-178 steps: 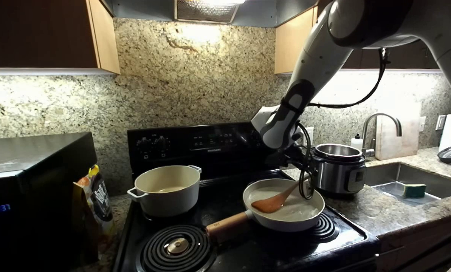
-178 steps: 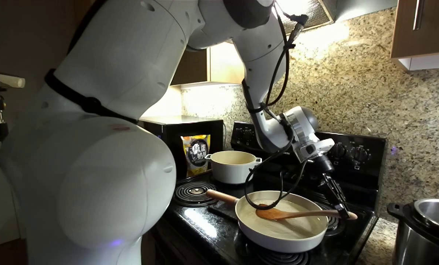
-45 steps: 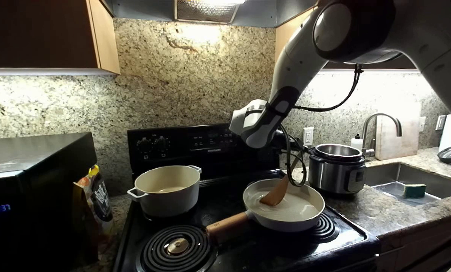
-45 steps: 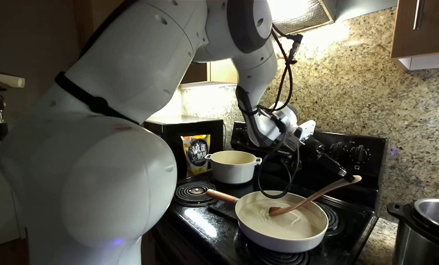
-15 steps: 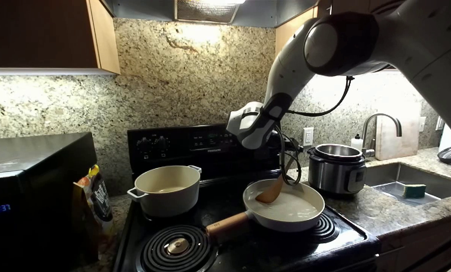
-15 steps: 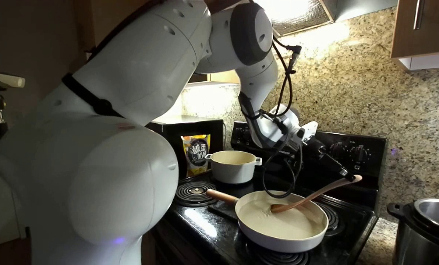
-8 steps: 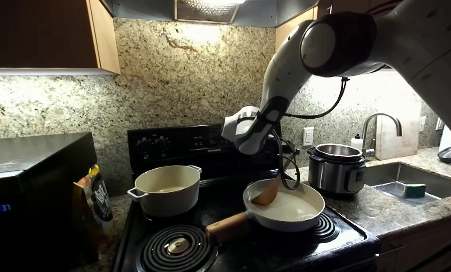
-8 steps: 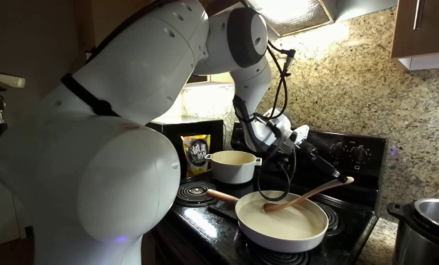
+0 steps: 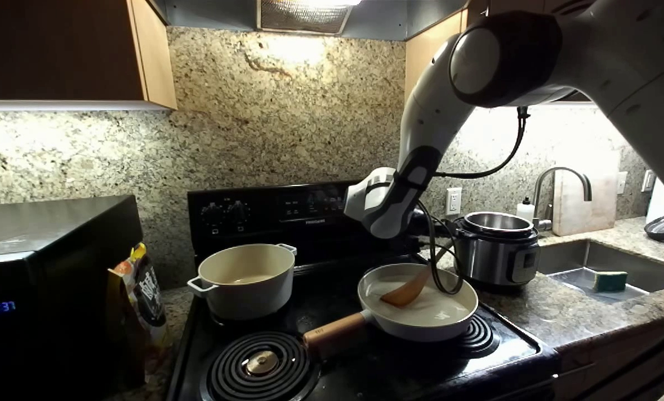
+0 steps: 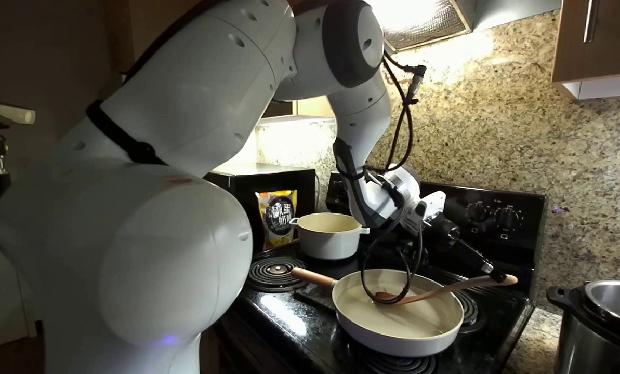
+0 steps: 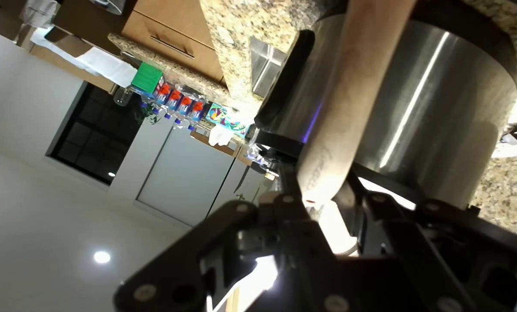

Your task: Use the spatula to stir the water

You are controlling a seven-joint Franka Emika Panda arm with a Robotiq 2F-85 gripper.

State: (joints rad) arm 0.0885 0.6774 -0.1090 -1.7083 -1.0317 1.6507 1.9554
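Tan wood spatula (image 10: 460,285) is held in the gripper (image 10: 495,275): jaws nearly closed, just the slim handle pinched btwn them. Wrist view agrees: handle end sits btwn the dark fingers (image 11: 293,216), w/ faint script on the wood, too blurred to read. From the jaws the spatula slants down to the L over the rim of the cream-white pan (image 10: 398,343) in both exterior views; can't tell if it touches the rim. Blade is down in the shallow pale water (image 9: 432,309), a bit L of the pan's middle. Pan's wooden handle (image 9: 337,328) points L; tiny mark on it, illegible.

Stove's black back panel (image 9: 265,228), far side: small lettering, reads FRIGIDAIRE; knob markings too small. Cream two-handled pot (image 9: 248,301) stands far L on the stove. Yellow-and-black bag (image 10: 278,241), farther L, has big white Chinese chars., too soft to read in full. Just beside it, a black appliance (image 9: 75,301) w/ blue display reading 22:37. Steel cooker (image 9: 485,259) sits R of the stove, its front panel too dim to read.
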